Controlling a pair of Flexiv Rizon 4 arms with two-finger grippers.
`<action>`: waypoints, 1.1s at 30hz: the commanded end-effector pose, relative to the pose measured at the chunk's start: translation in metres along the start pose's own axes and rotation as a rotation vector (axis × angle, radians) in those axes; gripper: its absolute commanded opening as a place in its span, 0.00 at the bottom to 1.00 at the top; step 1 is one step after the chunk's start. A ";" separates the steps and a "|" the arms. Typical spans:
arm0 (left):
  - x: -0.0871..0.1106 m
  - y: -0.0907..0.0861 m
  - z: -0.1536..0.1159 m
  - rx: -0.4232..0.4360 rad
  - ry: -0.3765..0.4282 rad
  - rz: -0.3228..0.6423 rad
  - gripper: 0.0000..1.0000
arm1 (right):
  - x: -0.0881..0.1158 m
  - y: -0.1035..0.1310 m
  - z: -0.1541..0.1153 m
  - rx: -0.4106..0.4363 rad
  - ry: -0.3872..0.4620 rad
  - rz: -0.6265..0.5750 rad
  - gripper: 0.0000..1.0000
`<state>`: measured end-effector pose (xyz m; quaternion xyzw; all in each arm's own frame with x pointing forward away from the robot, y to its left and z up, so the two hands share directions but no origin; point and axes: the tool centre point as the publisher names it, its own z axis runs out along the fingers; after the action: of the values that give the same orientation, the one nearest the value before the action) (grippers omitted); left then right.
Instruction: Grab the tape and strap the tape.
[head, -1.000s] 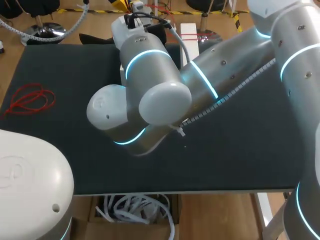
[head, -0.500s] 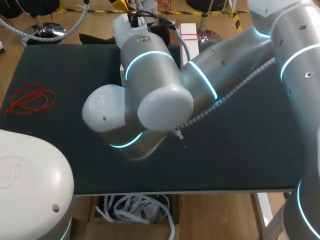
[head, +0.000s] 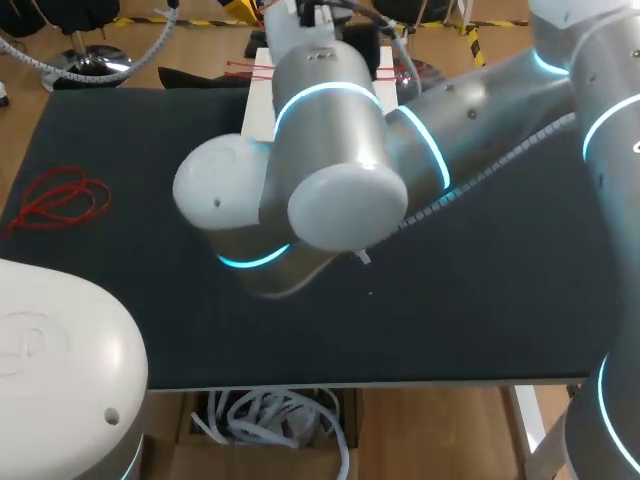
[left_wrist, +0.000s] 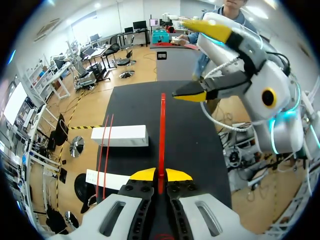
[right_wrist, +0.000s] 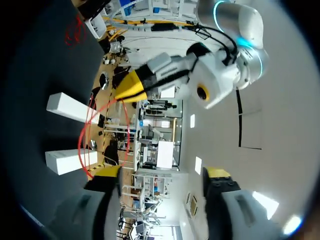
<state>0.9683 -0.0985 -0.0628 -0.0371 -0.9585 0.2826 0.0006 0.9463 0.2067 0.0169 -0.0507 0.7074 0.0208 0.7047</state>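
A red strap stands straight out from between my left gripper's yellow tips, which are shut on it. In the right wrist view the same strap curves in a loop from the left gripper's yellow tip down past two white blocks. My right gripper is open with nothing between its fingers; the strap ends just beside one finger. From the left wrist its spread yellow fingers hang above the mat ahead of my left gripper. In the head view my left gripper's yellow tip shows at the top edge.
A loose coil of red strap lies on the dark mat at the left. The white blocks sit at the mat's far edge with thin red lines across them. My left arm's white base fills the near left corner.
My right arm's wrist has swung toward the far side of the table and slightly right, uncovering more of the white blocks. Its gripper has opened.
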 end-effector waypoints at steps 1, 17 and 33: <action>0.000 0.000 -0.001 -0.003 0.000 -0.001 0.00 | -0.016 -0.035 0.018 -0.012 0.011 -0.003 1.00; 0.000 0.000 -0.001 -0.003 0.000 -0.001 0.00 | -0.030 -0.109 0.054 0.098 0.032 0.058 1.00; 0.034 0.136 0.029 -0.035 0.024 -0.392 0.00 | -0.030 -0.108 0.055 0.094 0.040 0.062 1.00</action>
<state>0.9571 -0.0338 -0.1304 0.0944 -0.9646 0.2405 0.0522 1.0120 0.1068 0.0490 0.0053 0.7208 0.0088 0.6931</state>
